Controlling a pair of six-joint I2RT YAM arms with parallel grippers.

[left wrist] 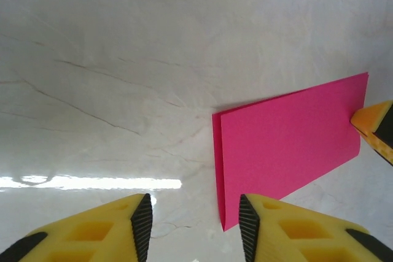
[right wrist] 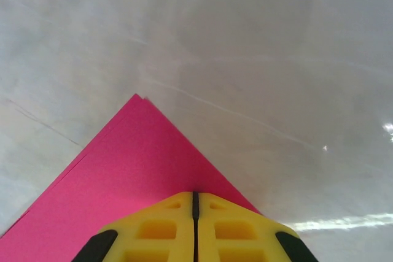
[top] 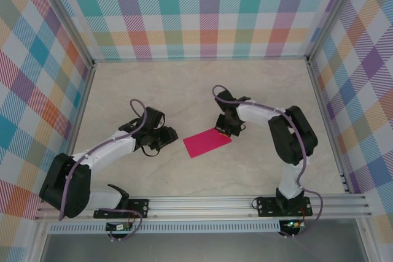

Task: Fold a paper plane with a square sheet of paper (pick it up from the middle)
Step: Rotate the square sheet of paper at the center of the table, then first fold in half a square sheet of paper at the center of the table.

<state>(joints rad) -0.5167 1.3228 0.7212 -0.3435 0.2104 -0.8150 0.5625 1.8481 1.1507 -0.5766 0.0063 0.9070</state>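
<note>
The left fingers hang apart and empty, low over the desk, probably lining up on the sheet's edge. At their three o'clock lies the square sheet of paper, flat at mid-desk, magenta and folded in half with a crisp crease. At its two o'clock corner the right fingers are clenched, pressing it down, I'd guess to stop it sliding.

Paper ahead of the left gripper: thin, smooth, matt magenta sheet, doubled over along a sharp crease. Table beneath it: pale, veined, stone-look top, smooth and glossy, with glare streaks. Fingers of the right gripper: matt moulded yellow plastic; the left gripper's pads are black and ribbed.
</note>
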